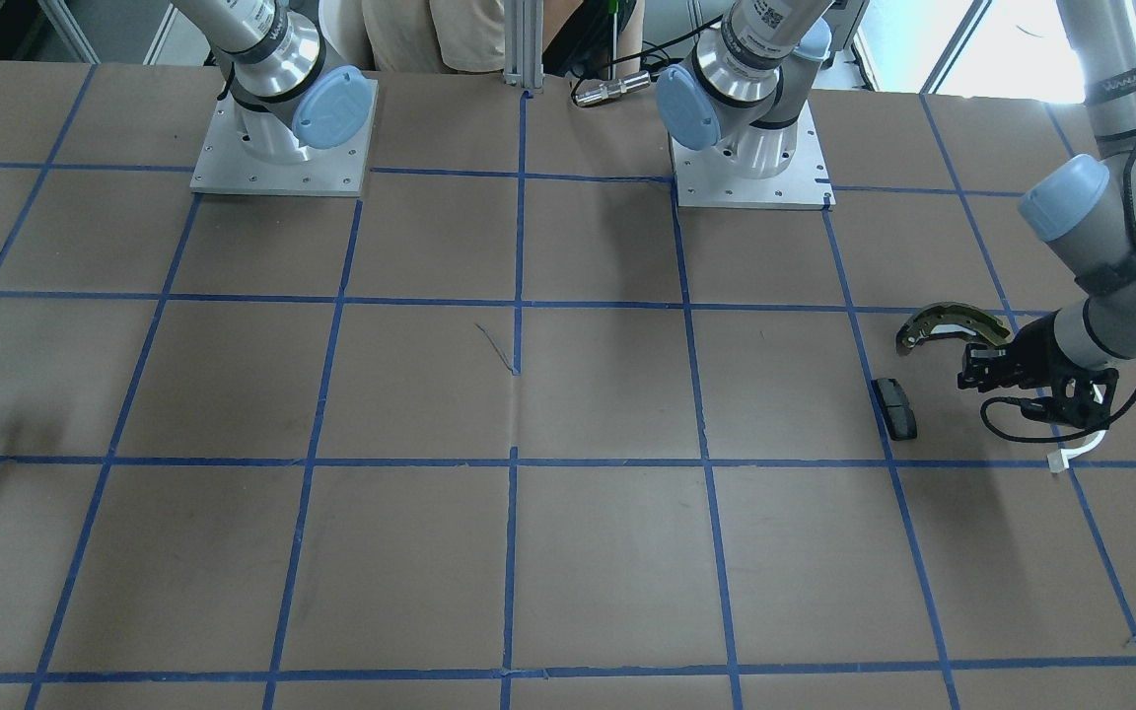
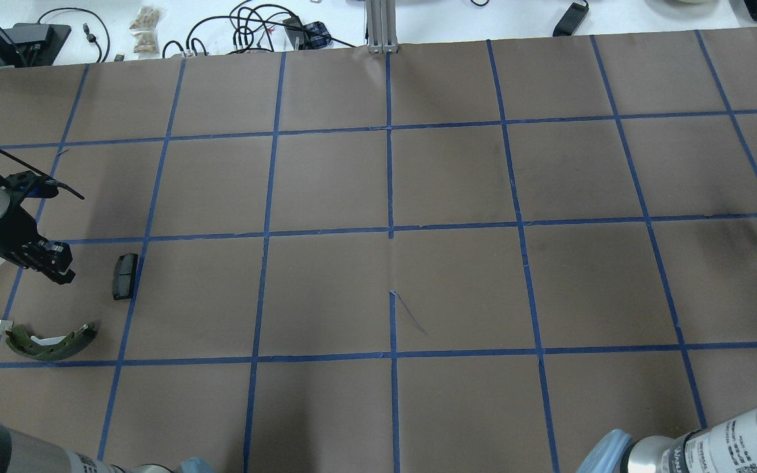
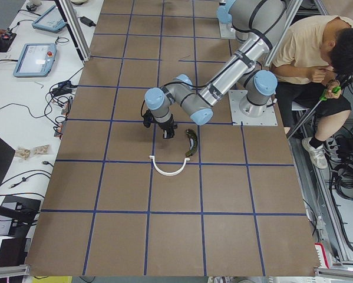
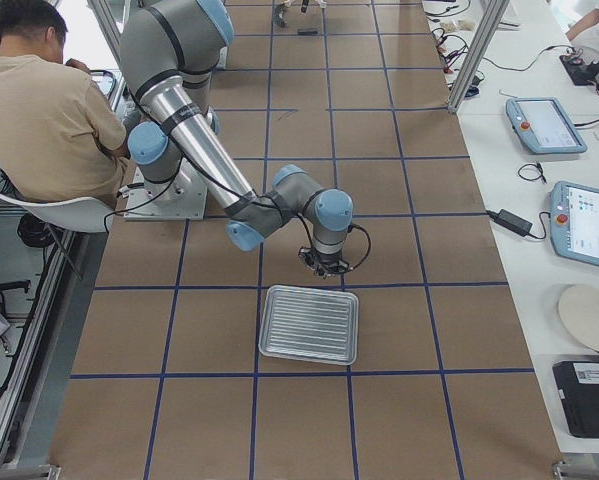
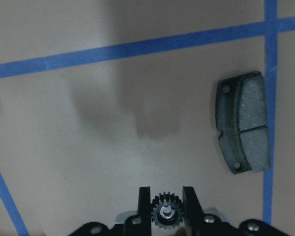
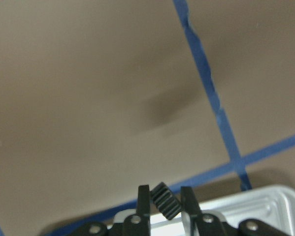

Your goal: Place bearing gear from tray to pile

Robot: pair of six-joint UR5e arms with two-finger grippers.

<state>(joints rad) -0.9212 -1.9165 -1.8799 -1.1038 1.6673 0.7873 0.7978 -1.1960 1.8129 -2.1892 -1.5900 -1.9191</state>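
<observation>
My left gripper (image 5: pixel 166 197) is shut on a small black toothed bearing gear (image 5: pixel 166 213) and holds it low over the table among the pile. The black rectangular pad (image 5: pixel 243 129) lies just ahead and to the right. In the front view the left gripper (image 1: pixel 974 373) sits between the olive-and-silver brake shoe (image 1: pixel 953 323), the pad (image 1: pixel 894 407) and the white plastic arc (image 1: pixel 1081 449). My right gripper (image 6: pixel 165 191) is shut on another black gear (image 6: pixel 166 202), just beyond the silvery tray's rim (image 6: pixel 245 206). The side view shows the whole tray (image 4: pixel 309 323).
The brown table carries a grid of blue tape lines (image 2: pixel 390 230). Both arm bases (image 1: pixel 282 148) stand at the table's robot side. A seated person (image 4: pixel 49 110) is next to the right arm's base. Tablets and cables lie on the white bench (image 4: pixel 549 125).
</observation>
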